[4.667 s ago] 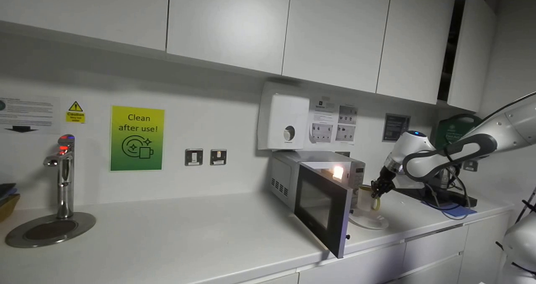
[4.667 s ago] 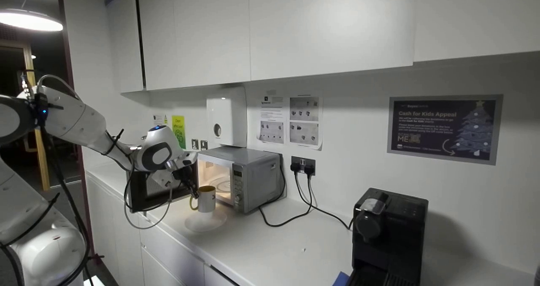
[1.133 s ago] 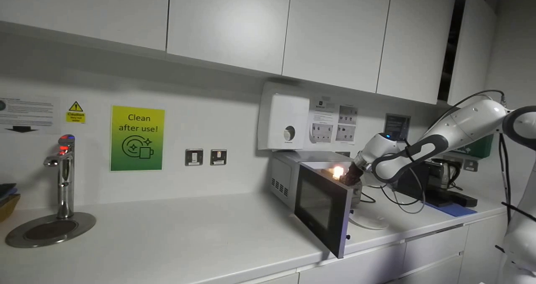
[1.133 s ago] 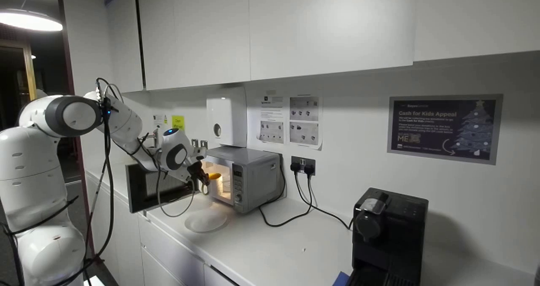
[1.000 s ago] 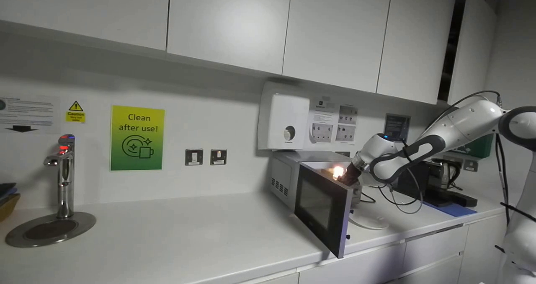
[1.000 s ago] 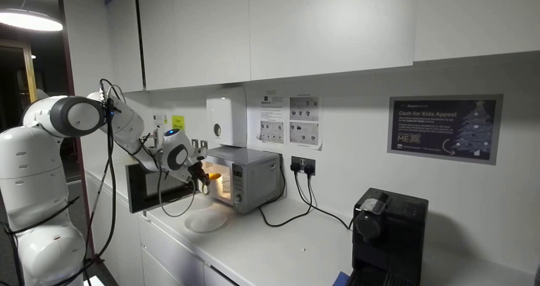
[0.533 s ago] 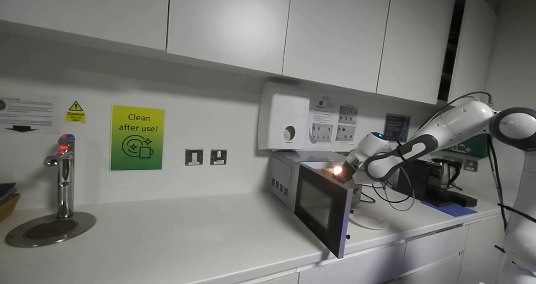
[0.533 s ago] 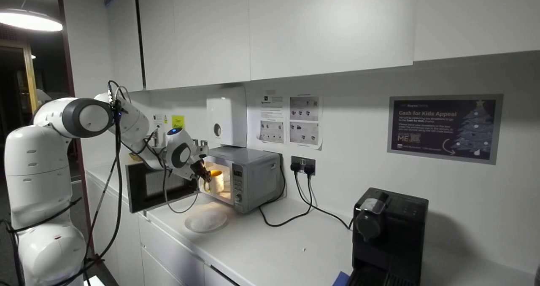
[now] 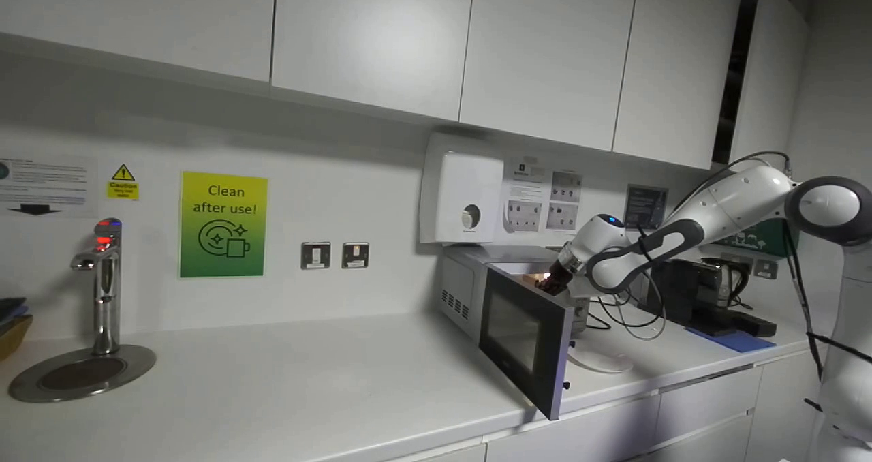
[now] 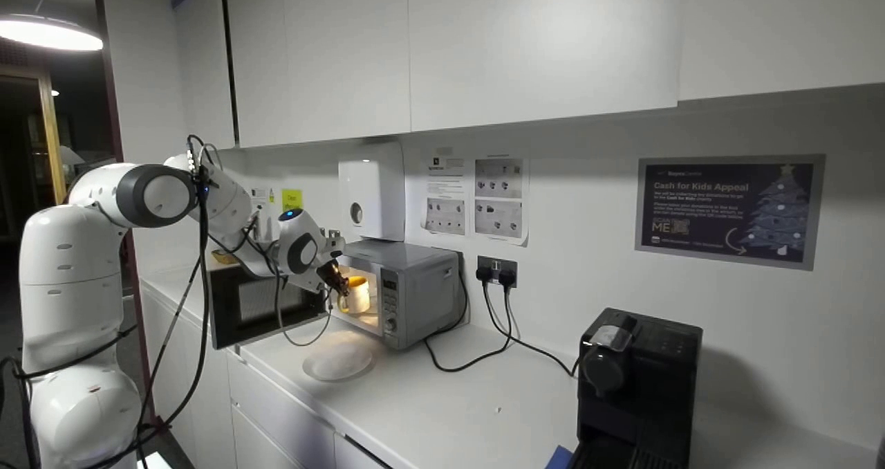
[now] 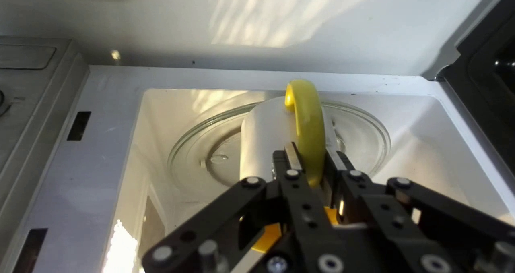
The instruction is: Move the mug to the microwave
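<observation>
The location is a kitchen, apparently shared. Wall cabinets (image 9: 371, 39) extend above a white tabletop (image 9: 272, 394) carrying a tap (image 9: 106, 298), a microwave (image 10: 430, 292) and a coffee machine (image 10: 643, 365). The wall (image 10: 567, 247) bears a "Clean after use!" sign (image 9: 222, 223) and a "Cash for Kids Appeal" poster (image 10: 729, 213).

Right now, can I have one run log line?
black gripper: closed on curved yellow handle of white mug | mug: at lit opening of boxy grey microwave, contact below unclear | dark glass door: open
</observation>
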`<state>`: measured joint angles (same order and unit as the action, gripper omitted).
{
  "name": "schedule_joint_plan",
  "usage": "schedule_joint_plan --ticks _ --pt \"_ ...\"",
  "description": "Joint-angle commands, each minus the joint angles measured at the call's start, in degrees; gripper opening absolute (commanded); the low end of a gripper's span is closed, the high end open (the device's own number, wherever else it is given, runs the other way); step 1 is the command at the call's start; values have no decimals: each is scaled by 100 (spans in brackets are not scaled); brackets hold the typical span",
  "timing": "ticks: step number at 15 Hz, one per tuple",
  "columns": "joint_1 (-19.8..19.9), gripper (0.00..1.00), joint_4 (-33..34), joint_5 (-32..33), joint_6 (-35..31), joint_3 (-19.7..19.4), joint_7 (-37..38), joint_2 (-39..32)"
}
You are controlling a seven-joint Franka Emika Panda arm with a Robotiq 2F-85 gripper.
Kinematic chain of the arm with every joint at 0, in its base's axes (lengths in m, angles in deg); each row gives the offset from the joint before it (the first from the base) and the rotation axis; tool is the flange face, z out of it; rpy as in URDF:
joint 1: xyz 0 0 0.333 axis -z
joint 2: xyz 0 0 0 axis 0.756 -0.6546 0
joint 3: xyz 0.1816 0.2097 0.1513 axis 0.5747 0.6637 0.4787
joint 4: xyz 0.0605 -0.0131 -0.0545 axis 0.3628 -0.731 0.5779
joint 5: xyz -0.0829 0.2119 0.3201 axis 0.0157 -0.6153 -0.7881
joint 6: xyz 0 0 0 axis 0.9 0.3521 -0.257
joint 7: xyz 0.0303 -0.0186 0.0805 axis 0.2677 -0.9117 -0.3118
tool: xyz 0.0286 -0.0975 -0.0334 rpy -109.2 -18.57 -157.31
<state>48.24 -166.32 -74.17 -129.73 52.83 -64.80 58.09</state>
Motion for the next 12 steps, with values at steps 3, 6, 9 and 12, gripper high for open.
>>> schedule_joint_plan --ticks 3,6,9,12 --pt "23 4 445 2 111 13 -355 -246" --pt "28 4 611 4 152 11 -468 -362" --pt "36 4 742 -16 161 17 -545 -461" --pt "45 4 829 -18 156 12 -587 -545"
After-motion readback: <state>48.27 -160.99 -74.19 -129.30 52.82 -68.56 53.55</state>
